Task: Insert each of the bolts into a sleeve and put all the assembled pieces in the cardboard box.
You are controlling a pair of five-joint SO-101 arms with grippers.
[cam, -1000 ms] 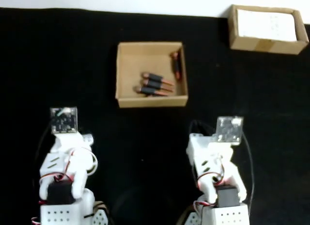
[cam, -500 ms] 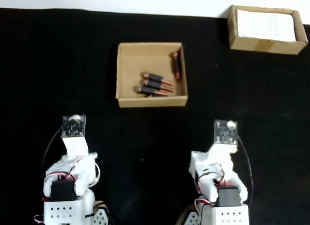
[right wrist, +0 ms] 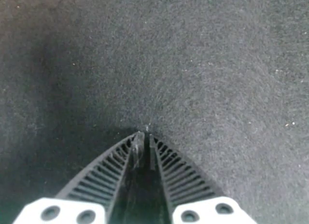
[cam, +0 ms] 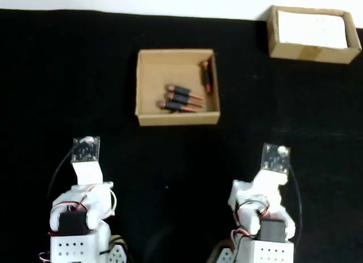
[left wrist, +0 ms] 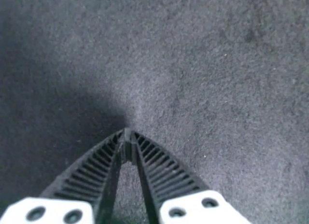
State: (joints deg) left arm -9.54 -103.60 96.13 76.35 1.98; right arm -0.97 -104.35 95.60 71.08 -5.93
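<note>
Over the tabletop (cam: 68,76), high view: both arms have pulled back toward their bases within the last second. The arm at frame left (cam: 79,212) folded in first and has since held. The arm at frame right (cam: 262,217) kept retracting until now. They are my left and right arms, in that order. The cardboard box (cam: 148,59) hasn't moved. It holds four assembled pieces: three lying side by side (cam: 182,98) and one apart by the right wall (cam: 207,76). They are probably bolts seated in sleeves, but they're too small here to be sure. No loose bolt or sleeve lies on the cloth. A second box (cam: 313,50) with white contents sits at the far corner, well apart.

Left wrist view: the left tool (left wrist: 127,136) has its fingers pinched together at the tips and holds nothing, with dark cloth below it.

Right wrist view: the right tool (right wrist: 143,136) is the same, closed tip to tip and empty over bare cloth.

My read: the arms are withdrawn, both tools are empty and every visible piece is boxed, so the task looks done and the arms are parking.
</note>
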